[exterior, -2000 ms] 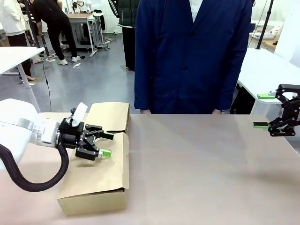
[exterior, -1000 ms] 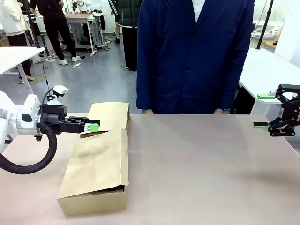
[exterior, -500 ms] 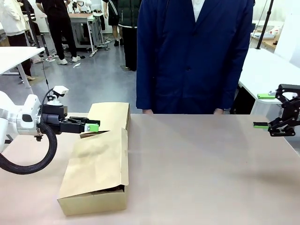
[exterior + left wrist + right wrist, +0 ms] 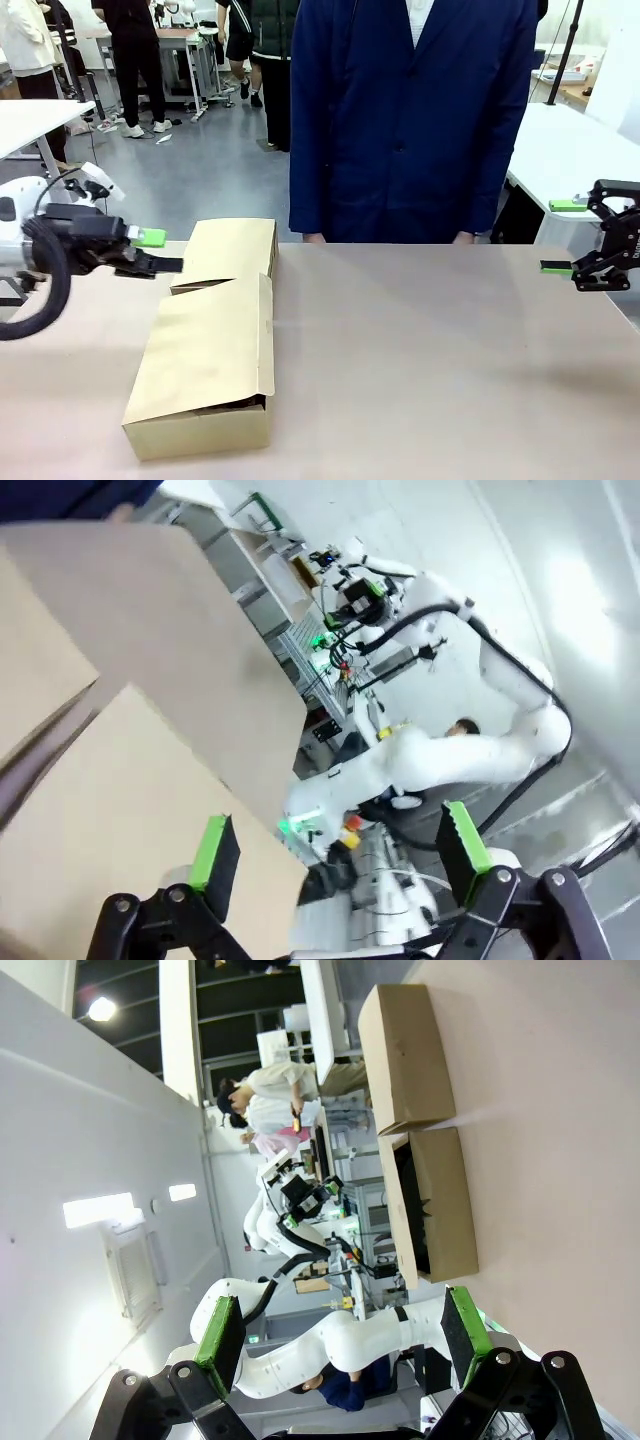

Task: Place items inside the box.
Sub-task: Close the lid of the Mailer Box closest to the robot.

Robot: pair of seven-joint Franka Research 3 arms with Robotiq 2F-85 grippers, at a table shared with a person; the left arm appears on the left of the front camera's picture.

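The cardboard box (image 4: 208,352) lies at the table's left, its long near flap partly raised over the top and a far flap (image 4: 236,247) standing open. The items are hidden or out of view. My left gripper (image 4: 163,251) hovers just off the box's far left corner, open, nothing between its fingers. In the left wrist view the left gripper (image 4: 338,845) stands wide open over the box's flaps (image 4: 140,690). My right gripper (image 4: 568,238) hangs open at the table's right edge, far from the box. The right wrist view looks past the open right gripper (image 4: 342,1325) across the table to the box (image 4: 425,1195).
A person in a dark blue coat (image 4: 415,110) stands at the far edge, hands hanging behind the table's rim. The wide brown tabletop (image 4: 430,350) stretches bare between the box and my right gripper. White tables stand beyond both sides.
My left gripper has drawn back leftward, from over the box's top to beside its far left corner. The box's near flap now sits slightly higher. The right arm has not moved.
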